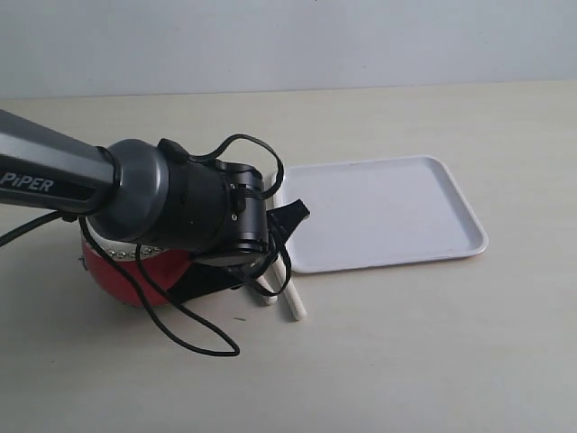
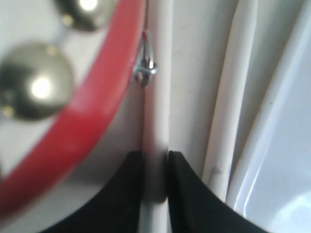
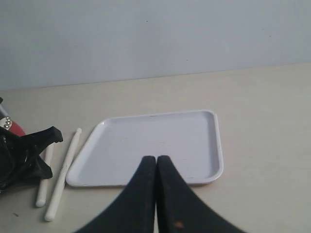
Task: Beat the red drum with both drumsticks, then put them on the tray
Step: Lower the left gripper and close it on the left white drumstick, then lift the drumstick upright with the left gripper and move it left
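Observation:
The red drum (image 1: 115,278) sits at the left, mostly hidden under my left arm. Two pale drumsticks lie side by side on the table between the drum and the white tray (image 1: 388,212). My left gripper (image 1: 269,267) is down at them and is shut on the drumstick (image 2: 156,111) nearest the drum (image 2: 82,116), with a finger pressed on each side of it. The other drumstick (image 2: 228,121) lies free beside the tray rim (image 2: 265,145). My right gripper (image 3: 156,160) hovers before the tray (image 3: 160,138), shut with nothing in it. Both drumsticks (image 3: 62,177) show there too.
The tray holds nothing. A black cable (image 1: 194,338) loops from my left arm down onto the table in front of the drum. A pale wall (image 1: 288,41) stands behind the table. My right arm is out of the exterior view.

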Robot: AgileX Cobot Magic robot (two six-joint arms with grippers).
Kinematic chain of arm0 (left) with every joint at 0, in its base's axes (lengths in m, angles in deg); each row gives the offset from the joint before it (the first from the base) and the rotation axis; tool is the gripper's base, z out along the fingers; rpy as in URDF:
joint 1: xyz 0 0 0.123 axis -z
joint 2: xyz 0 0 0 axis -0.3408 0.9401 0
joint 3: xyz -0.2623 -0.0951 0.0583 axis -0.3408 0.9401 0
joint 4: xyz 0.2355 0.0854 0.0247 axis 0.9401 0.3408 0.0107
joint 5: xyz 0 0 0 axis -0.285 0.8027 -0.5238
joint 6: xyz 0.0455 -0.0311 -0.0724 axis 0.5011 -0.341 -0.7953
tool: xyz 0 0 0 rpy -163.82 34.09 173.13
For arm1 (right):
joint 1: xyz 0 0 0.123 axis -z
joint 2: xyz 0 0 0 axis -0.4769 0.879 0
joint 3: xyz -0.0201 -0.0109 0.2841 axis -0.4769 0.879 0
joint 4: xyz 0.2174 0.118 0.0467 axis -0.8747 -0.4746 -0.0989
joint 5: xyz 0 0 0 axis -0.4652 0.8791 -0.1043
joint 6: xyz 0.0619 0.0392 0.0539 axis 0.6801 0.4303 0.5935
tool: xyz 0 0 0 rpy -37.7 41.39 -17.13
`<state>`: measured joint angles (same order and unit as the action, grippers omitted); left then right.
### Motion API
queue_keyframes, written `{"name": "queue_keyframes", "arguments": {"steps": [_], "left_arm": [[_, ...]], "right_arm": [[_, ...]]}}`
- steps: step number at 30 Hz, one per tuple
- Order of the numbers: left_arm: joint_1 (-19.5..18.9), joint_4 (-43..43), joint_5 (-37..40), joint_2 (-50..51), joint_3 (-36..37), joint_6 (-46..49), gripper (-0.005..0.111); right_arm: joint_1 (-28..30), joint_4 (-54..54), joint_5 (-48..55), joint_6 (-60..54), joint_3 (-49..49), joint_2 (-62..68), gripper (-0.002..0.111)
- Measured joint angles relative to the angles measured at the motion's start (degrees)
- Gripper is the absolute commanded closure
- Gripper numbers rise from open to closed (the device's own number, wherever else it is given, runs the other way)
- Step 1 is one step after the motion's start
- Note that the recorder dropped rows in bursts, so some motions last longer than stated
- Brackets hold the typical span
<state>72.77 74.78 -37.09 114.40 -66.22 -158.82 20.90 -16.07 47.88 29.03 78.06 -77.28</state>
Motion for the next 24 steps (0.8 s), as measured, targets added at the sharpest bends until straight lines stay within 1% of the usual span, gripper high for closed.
{"name": "queue_keyframes", "arguments": {"steps": [8, 14, 19, 24], "left_arm": [[0.0, 0.1, 0.4, 0.0, -0.1, 0.1, 0.106], [0.1, 4.0, 0.3, 0.1, -0.1, 0.9, 0.106], [1.6, 6.6, 2.0, 0.1, -1.4, 1.0, 0.106], [3.8, 7.7, 6.6, -0.5, -3.2, 2.2, 0.106]], "right_arm": [[0.0, 0.0, 0.0, 0.0, 0.0, 0.0, 0.108], [0.0, 0.0, 0.0, 0.0, 0.0, 0.0, 0.108], [0.0, 0.0, 0.0, 0.0, 0.0, 0.0, 0.108], [0.0, 0.0, 0.0, 0.0, 0.0, 0.0, 0.108]]}}
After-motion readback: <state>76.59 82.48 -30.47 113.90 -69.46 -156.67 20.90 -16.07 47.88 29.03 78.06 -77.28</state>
